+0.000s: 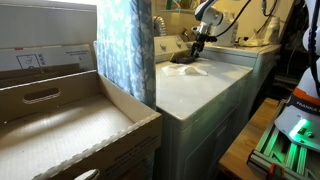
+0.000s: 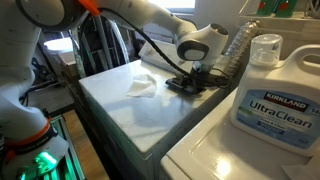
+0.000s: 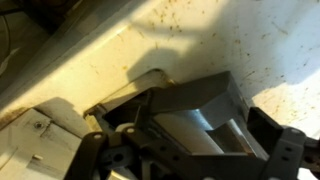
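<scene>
Pincer (image 2: 197, 78) spread over a dark object (image 2: 183, 85) on the dryer (image 2: 120, 115); white cloth (image 2: 143, 85) beside, detergent jug (image 2: 275, 85) near.

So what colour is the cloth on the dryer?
White. The cloth shows best in an exterior view.

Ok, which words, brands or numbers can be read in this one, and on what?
"KIRKLAND": on the blue label of the big white plastic detergent jug.
"UltraClean": dark blue letters lower on the same label.
Brown cardboard box: print on its pale sticker is too blurred to read.
Wrist view: no text.
</scene>
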Action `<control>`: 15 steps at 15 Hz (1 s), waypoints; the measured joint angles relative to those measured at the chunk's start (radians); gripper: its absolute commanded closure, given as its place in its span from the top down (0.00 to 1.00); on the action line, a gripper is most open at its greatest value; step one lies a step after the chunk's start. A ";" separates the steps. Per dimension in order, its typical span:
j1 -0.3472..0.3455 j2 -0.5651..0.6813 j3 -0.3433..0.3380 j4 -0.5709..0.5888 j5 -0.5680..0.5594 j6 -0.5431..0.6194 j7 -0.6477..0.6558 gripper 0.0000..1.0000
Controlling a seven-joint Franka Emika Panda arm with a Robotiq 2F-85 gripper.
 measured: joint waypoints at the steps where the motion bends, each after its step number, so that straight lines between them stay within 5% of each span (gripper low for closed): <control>1: 0.001 0.000 -0.001 0.000 0.000 0.001 -0.004 1.00; 15: 0.004 -0.024 -0.008 -0.048 0.031 0.054 -0.015 1.00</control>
